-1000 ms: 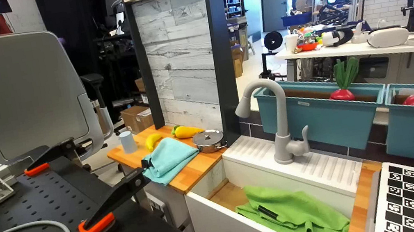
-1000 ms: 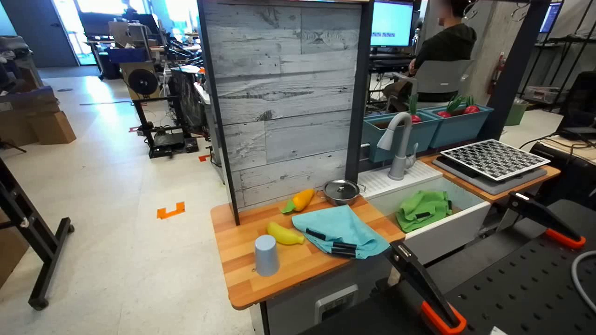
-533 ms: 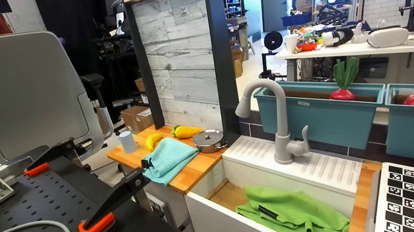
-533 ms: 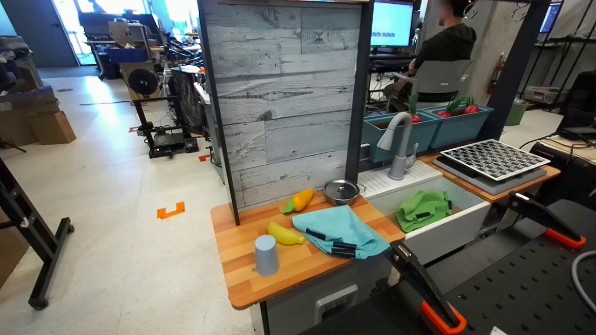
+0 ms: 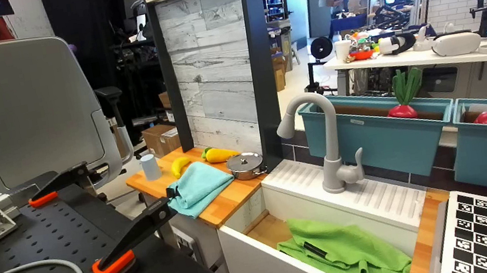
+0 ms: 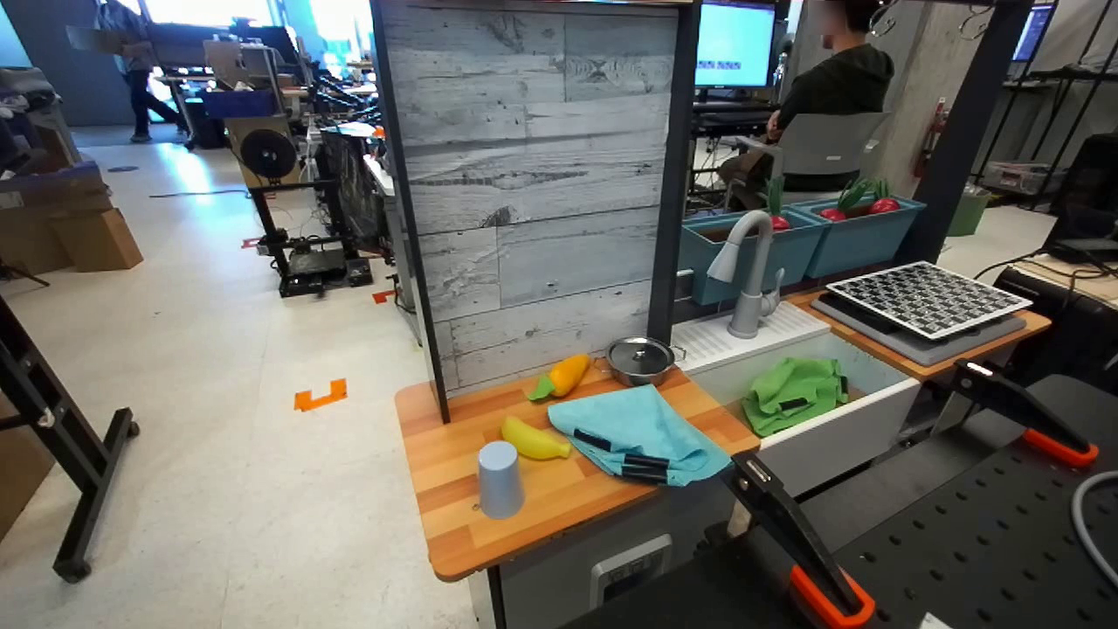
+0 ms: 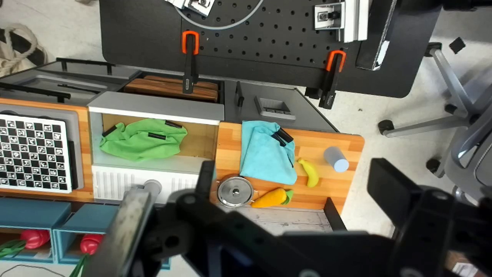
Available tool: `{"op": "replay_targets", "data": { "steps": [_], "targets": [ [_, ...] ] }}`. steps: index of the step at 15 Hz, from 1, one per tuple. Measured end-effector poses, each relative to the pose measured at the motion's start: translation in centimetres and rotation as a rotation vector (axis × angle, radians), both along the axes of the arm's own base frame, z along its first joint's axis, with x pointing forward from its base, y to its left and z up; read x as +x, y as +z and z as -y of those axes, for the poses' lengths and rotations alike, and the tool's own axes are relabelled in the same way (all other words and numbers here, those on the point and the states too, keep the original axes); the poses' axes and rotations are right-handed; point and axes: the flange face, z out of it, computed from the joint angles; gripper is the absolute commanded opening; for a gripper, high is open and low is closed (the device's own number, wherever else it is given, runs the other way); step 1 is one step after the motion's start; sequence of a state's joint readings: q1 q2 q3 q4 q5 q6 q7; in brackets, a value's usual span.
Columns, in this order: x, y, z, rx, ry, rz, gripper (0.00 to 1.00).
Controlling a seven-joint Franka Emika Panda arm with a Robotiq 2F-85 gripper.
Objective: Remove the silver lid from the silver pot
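The silver pot [image 5: 247,174] stands upright on the wooden counter beside the grey plank panel; its body also shows in an exterior view [image 6: 642,378]. The silver lid [image 5: 244,160], with a small knob in its middle, sits on top of the pot. The lid also shows in an exterior view [image 6: 640,355] and, from above, in the wrist view [image 7: 235,191]. My gripper [image 7: 296,175] is open and empty, high above the counter. In the wrist view the pot lies close to the left finger. The gripper is out of view in both exterior views.
A yellow-orange carrot toy [image 7: 270,197] almost touches the pot. A blue towel [image 7: 266,154], a banana [image 7: 309,173] and a light blue cup [image 7: 336,159] lie on the counter. A sink with a green towel [image 7: 144,139] and a grey faucet [image 5: 332,142] adjoin it. The plank panel [image 6: 541,192] rises behind.
A person carrying something has come into view in the far background. The pot, lid and other counter objects have not moved.
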State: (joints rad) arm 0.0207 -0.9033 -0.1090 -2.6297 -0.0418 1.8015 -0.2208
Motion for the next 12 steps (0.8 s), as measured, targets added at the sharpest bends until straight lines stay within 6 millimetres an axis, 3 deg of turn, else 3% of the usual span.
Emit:
{"op": "replay_targets", "data": {
  "steps": [5, 12],
  "targets": [
    [1.0, -2.0, -0.3, -0.004, -0.024, 0.014, 1.00],
    [5.9, -9.4, -0.5, -0.008, -0.128, 0.060, 1.00]
  ]
}}
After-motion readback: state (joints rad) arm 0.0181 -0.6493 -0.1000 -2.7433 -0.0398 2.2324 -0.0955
